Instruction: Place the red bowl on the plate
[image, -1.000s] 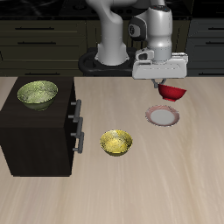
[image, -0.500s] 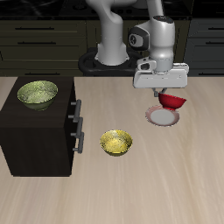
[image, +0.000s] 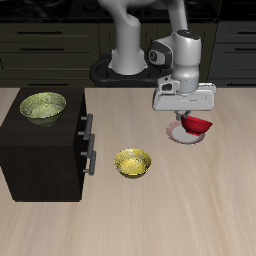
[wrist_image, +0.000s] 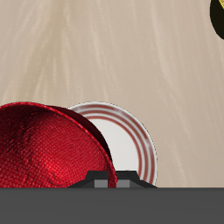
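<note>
The gripper (image: 190, 117), fingers closed on the red bowl's (image: 199, 124) rim, holds it low over the plate (image: 183, 135), apparently for release.

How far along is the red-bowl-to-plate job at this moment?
Done: the red bowl is picked up and carried to the plate. In hand: the gripper holds it by the rim just over the plate, overlapping only one side in the wrist view. Left: centre it, set it down, release.
</note>
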